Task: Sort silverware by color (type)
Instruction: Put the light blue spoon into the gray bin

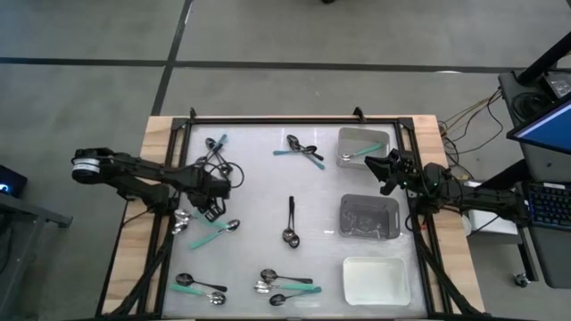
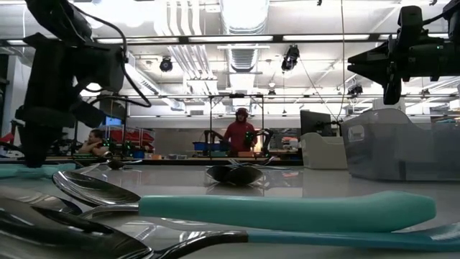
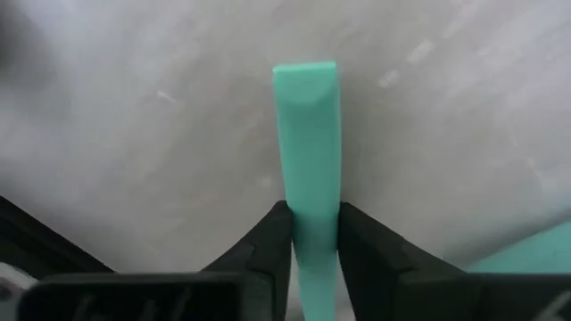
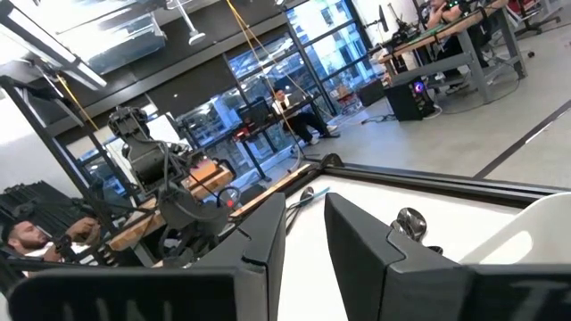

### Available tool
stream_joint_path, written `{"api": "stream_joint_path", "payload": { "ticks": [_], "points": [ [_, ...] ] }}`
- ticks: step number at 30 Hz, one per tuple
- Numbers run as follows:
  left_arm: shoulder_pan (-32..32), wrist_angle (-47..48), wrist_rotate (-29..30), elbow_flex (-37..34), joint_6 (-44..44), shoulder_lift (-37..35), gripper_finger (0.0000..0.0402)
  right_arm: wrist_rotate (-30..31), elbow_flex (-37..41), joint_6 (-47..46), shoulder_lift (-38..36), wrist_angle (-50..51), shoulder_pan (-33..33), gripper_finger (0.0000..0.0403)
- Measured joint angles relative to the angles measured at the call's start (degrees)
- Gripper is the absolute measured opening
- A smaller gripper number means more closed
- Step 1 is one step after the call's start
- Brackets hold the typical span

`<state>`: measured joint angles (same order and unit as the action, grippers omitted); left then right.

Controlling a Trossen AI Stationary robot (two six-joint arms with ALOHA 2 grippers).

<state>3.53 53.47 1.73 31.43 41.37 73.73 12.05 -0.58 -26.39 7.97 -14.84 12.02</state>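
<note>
White worktop (image 1: 259, 178) under my left gripper (image 3: 309, 234), whose fingers (image 3: 268, 241) pinch a teal spoon handle (image 3: 305, 134) low among the left-hand spoons (image 1: 212, 230), so I judge it is ready to lift. Farther off, my right gripper (image 4: 305, 234) hangs empty, fingers parted, beside the trays (image 1: 368, 217), with one spoon in the far tray (image 1: 364, 145).

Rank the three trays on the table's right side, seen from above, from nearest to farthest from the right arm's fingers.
From the right gripper:
1. Top grey tray, right beside it at the table's far edge, holding a teal-handled spoon.
2. Middle grey tray, just below.
3. White tray, at the near edge.
</note>
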Motion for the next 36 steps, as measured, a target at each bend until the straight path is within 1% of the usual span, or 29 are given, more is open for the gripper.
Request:
{"api": "stream_joint_path", "payload": {
  "ticks": [1,4,9,12,16,19,24,26,29,31,33,36],
  "points": [
    [0.0,0.1,0.0,0.1,0.1,0.0,0.0044,0.0,0.0,0.0,0.0,0.0,0.0,0.0073],
    [0.0,0.3,-0.8,0.5,0.1,0.0,0.0042,0.0,0.0,0.0,0.0,0.0,0.0,0.0073],
    [0.0,1.2,-6.2,3.1,0.9,0.0,0.0042,0.0,0.0,0.0,0.0,0.0,0.0,0.0073],
    [0.0,2.2,-7.7,6.9,0.7,0.0,0.0042,0.0,0.0,0.0,0.0,0.0,0.0,0.0073],
    [0.0,2.3,-7.9,14.9,-1.5,0.1,0.0042,0.0,0.0,0.0,0.0,0.0,0.0,0.0073],
    [0.0,1.1,-3.5,22.5,-5.8,1.3,0.0042,0.0,0.0,0.0,0.0,0.0,0.0,0.0073],
    [0.1,-1.7,9.5,35.6,-16.3,6.8,0.0042,0.0,0.0,0.0,0.0,0.0,0.0,0.0073],
    [0.1,-4.3,12.4,39.9,-21.0,9.8,0.0042,0.0,0.0,0.0,0.0,0.0,0.0,0.0073],
    [0.3,-8.2,13.0,45.0,-28.2,14.6,0.0042,0.0,0.0,0.0,0.0,0.0,0.0,0.0073],
    [0.6,-9.9,13.8,47.1,-31.1,17.2,0.0042,0.0,0.0,0.0,0.0,0.0,0.0,0.0073],
    [1.4,-10.0,14.0,48.5,-33.0,19.4,0.0042,0.0,0.0,0.0,0.0,0.0,0.0,0.0073],
    [2.5,-10.6,14.3,48.6,-34.8,21.5,0.0042,0.0,0.0,0.0,0.0,0.0,0.0,0.0073]
  ]
}}
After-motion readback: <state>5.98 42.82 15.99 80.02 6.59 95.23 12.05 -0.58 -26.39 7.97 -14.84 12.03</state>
